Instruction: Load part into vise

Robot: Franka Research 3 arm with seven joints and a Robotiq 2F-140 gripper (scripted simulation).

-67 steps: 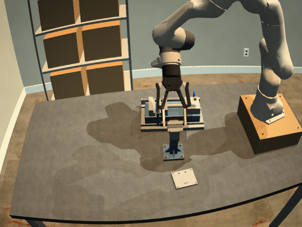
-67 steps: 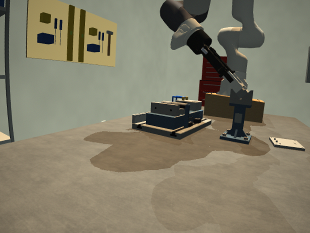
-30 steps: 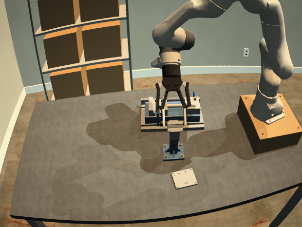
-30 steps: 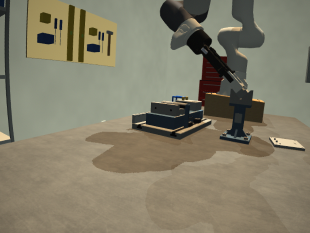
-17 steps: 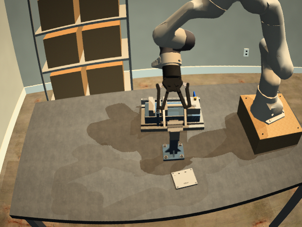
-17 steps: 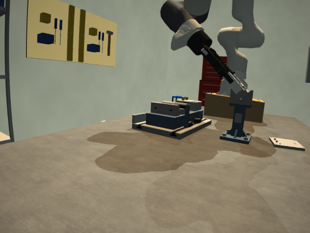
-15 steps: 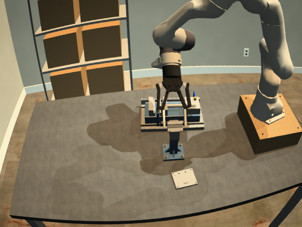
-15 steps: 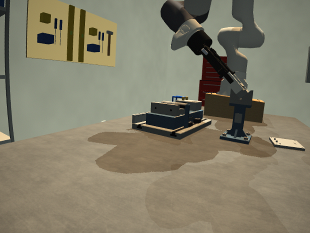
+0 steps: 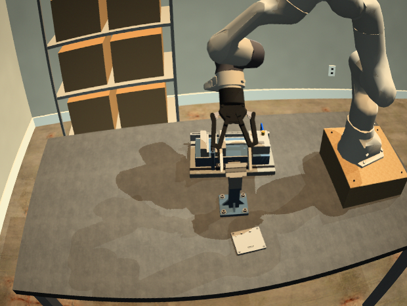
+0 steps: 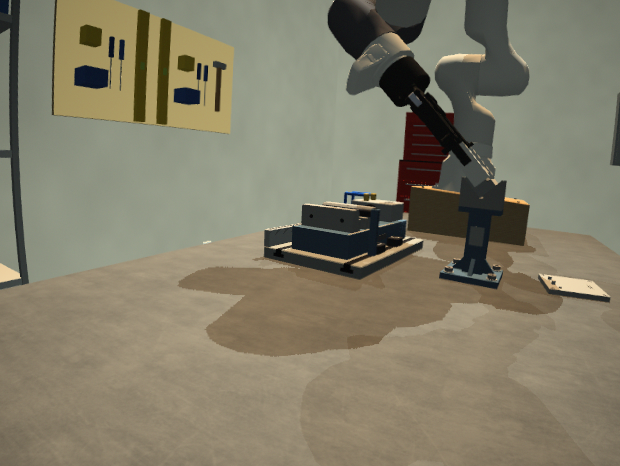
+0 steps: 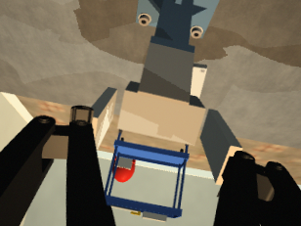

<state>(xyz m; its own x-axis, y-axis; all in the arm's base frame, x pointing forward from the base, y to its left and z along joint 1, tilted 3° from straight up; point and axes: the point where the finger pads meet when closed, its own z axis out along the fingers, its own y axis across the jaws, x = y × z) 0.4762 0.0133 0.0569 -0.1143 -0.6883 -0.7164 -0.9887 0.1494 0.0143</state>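
The part (image 9: 235,165) (image 11: 163,117) is a tan block lying in the grey V-block (image 10: 472,197) (image 11: 168,69) on its dark post. Its slot cannot be made out. My gripper (image 9: 235,163) (image 10: 490,175) (image 11: 159,113) is partly open and tilted, with one finger beside each end of the part. Gaps show on both sides in the wrist view. The vise (image 9: 232,171) (image 10: 325,240) stands behind the V-block, its jaws apart. The fixed jaw (image 9: 203,144) (image 10: 328,216) is at the left. The work stop is not clear. The infeed plate (image 9: 248,241) (image 10: 576,288) bears no block.
The V-block's bolted foot (image 9: 224,205) (image 10: 471,278) stands between the vise and the infeed plate. The arm's wooden base box (image 9: 375,192) (image 10: 468,222) is at the right. A blue fitting (image 9: 262,127) rises at the vise's right end. Shelves with boxes stand behind the table.
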